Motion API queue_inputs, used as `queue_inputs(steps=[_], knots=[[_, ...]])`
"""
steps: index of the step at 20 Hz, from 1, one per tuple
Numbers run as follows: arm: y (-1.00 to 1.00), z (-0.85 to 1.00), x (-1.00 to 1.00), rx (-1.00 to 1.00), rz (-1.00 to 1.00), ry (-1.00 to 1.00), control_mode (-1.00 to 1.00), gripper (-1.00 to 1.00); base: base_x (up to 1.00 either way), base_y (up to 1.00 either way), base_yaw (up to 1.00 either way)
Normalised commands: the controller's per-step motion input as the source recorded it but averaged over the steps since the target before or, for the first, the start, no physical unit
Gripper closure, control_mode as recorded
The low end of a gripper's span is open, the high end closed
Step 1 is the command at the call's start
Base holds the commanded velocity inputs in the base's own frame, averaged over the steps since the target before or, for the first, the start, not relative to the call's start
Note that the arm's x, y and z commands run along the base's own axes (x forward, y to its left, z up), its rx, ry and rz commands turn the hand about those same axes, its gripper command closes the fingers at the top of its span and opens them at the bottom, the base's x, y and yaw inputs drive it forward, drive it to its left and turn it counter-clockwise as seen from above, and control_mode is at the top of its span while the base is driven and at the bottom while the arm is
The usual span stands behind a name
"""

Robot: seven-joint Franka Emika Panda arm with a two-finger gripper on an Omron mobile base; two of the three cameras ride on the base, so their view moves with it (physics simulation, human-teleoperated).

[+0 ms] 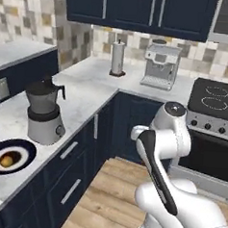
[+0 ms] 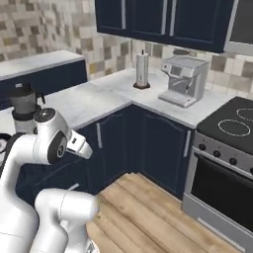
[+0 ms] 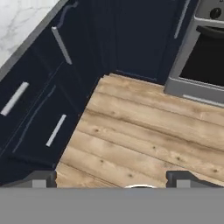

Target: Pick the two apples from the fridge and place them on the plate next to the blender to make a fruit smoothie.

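The gripper (image 3: pixel 111 177) hangs over the wooden floor (image 3: pixel 144 131), jaws wide and empty. One apple (image 1: pixel 6 161) already sits on the plate (image 1: pixel 26 151) just beside the blender (image 1: pixel 44 113) — halfway, I'd say. Next comes fetching the second apple from the fridge.

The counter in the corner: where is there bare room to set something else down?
The widest bare patch of the marble counter lies between the blender and the paper towel holder. It is crowded near the plate, which already holds an orange-yellow apple, right beside the blender. The coffee machine fills the stretch before the stove.
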Motion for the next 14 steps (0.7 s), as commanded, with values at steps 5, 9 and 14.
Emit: queue_inputs(steps=[5,9,14], knots=[[0.0,0.0,0.0,0.0,0.0,0.0,1.0,-1.0,-0.56,0.03,-0.91],[0.0,0.0,0.0,0.0,0.0,0.0,1.0,-1.0,-0.47,0.02,-0.92],[0.0,0.0,0.0,0.0,0.0,0.0,1.0,-1.0,-0.21,0.0,-0.97]])
